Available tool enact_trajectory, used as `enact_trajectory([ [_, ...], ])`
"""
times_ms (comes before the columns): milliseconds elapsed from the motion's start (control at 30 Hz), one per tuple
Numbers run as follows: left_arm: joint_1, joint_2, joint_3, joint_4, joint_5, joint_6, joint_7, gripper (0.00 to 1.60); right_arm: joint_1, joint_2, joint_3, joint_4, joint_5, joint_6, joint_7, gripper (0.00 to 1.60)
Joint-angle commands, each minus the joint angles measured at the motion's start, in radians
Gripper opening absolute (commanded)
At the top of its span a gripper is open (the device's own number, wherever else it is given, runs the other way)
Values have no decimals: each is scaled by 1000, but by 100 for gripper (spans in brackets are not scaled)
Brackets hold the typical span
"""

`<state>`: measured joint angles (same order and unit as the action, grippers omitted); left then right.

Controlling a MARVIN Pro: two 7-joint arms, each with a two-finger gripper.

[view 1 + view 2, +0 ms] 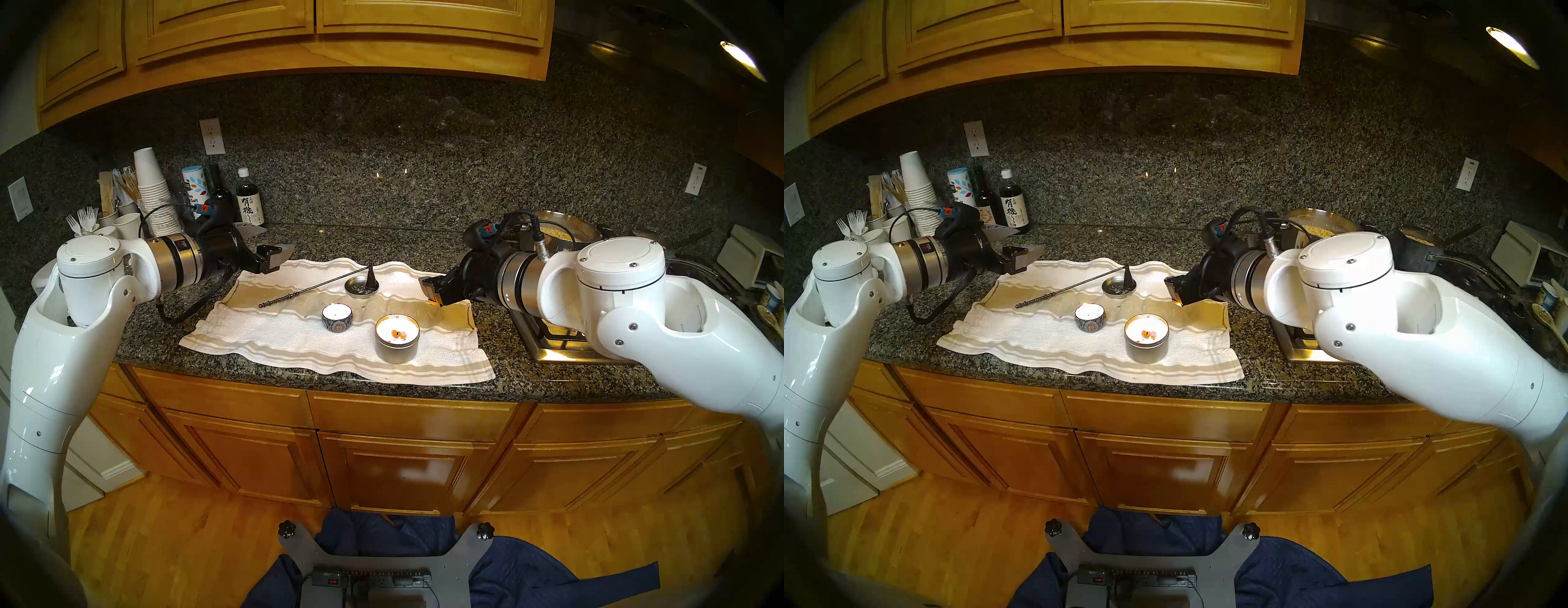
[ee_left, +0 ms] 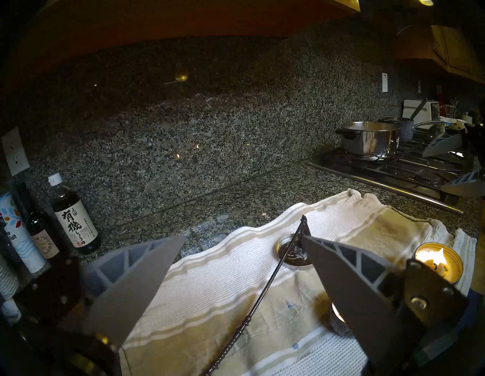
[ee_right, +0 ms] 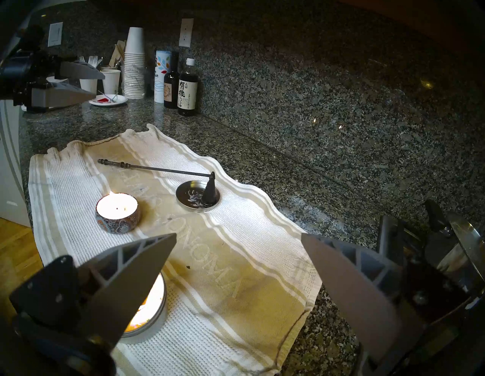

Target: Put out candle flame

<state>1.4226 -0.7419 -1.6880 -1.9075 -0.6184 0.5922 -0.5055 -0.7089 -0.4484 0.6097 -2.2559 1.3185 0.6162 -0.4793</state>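
While both arms hang above the granite counter (image 1: 297,237), nothing is held in either one. A striped towel (image 1: 297,344) lies spread flat on the counter near its front edge, and the task's things all sit on it. To the towel's right is a stove (image 2: 393,168) with a steel pot (image 2: 372,140) on it.

At the towel's left far corner, the left gripper (image 1: 278,257) hovers above the cloth with its jaws spread wide and empty, as the left wrist view shows. At the towel's right end the right gripper (image 1: 435,291) hovers too, jaws likewise wide apart and empty, pointing toward the middle of the towel.

On the towel's near right part stands a metal tin candle (image 1: 397,339), lit. Just to its left and slightly farther back sits a small patterned bowl candle (image 3: 116,212), also burning, its flame plain in the right wrist view. The two candles are near each other but apart.

Behind them lies the candle snuffer (image 3: 168,170), its long thin handle stretched across the cloth toward the left and its dark cone resting in a small round metal dish (image 3: 193,200).

At the counter's far left stand stacked paper cups (image 1: 150,187) and a soy sauce bottle (image 1: 249,199).
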Motion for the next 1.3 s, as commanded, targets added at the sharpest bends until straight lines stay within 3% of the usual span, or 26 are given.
enact_trajectory([
  [0, -27, 7, -15, -12, -5, -9, -5, 160, 23, 2, 23, 0, -3, -6, -2, 160],
  [200, -40, 9, -17, 13, -20, -35, -33, 160, 23, 2, 22, 0, -3, -7, -2, 160],
  [1267, -196, -4, 232, 242, 114, -117, -74, 160, 25, 2, 20, 0, -2, -7, -3, 160],
])
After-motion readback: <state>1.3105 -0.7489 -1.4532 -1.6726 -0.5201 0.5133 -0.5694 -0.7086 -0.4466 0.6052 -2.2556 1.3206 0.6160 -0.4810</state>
